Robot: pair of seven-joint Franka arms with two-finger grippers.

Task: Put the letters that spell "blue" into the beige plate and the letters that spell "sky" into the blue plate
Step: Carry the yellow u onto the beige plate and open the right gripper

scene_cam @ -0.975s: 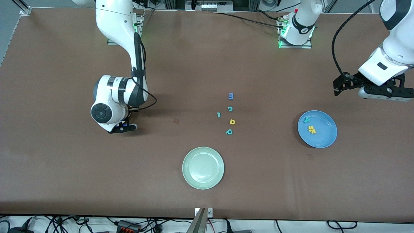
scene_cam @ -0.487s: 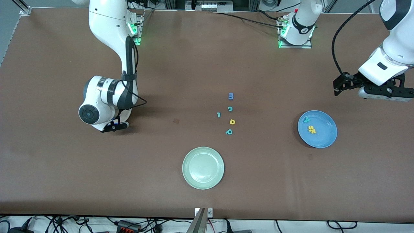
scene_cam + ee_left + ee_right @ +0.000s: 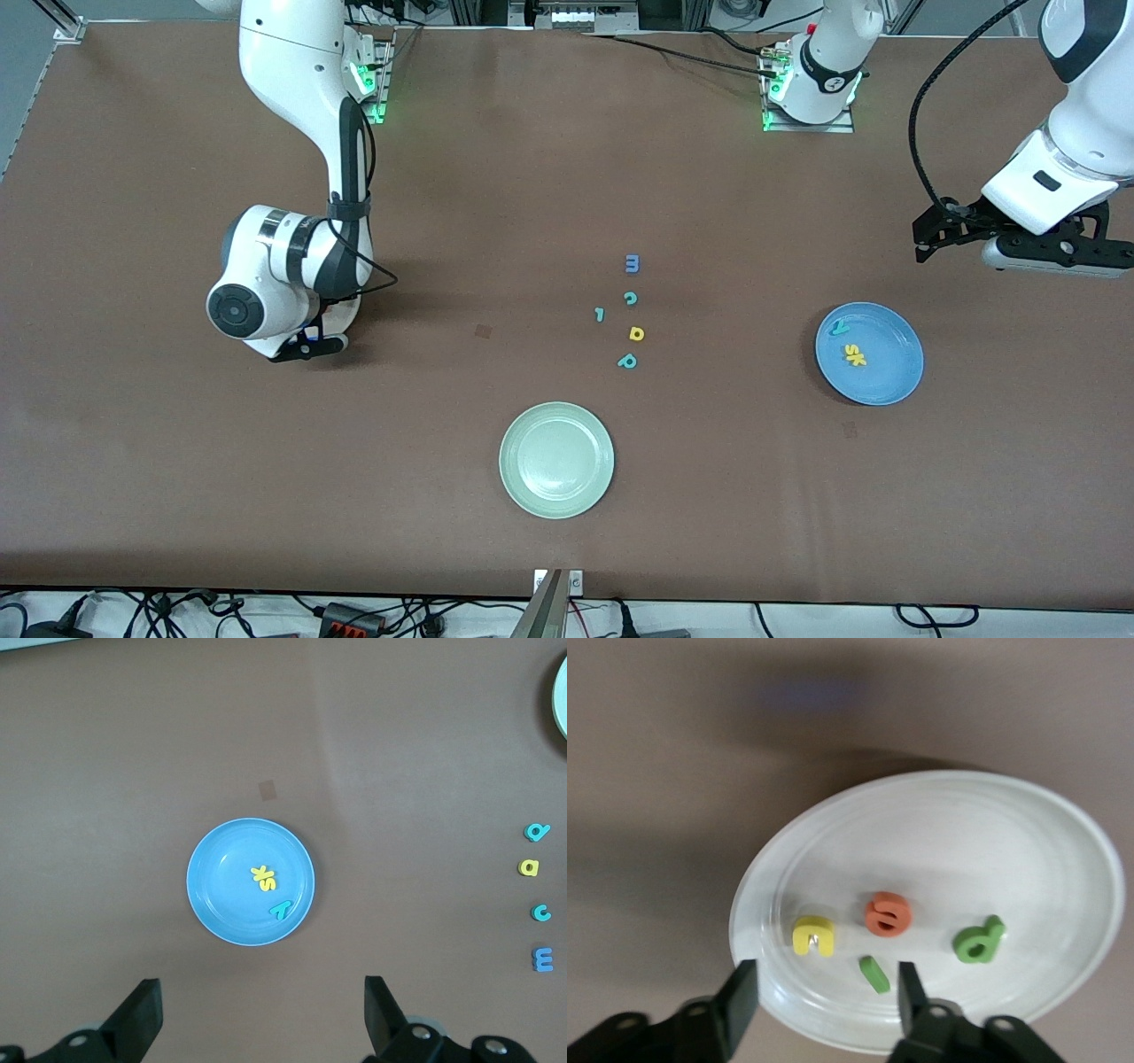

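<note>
Plainly, the scene ran as follows.

Right gripper: hung low over the beige plate at the right arm's end of the desk, jaws apart with nothing between them.

Beige plate: hidden under the right arm in the front view; the right wrist view showed it whole, flat on the desk.

"Blue" letters: all four lay in the beige plate, apart from one another: the yellow u, the orange e, the green l and the green b. The l lay just under the gap of the jaws, though whether it was quite clear of them was hard to judge.

Left gripper: waited in the air over the desk near the blue plate, jaws wide and empty.

Blue plate: sat at the left arm's end of the desk.

"Sky" letters: all three lay in the blue plate, the yellow s and yellow k touching, the teal y apart near the rim.

Green plate: sat mid-desk, nearest the front camera.

Spare letters: an m, c, l, d and p lay clustered mid-desk, farther from the front camera than the green plate.
</note>
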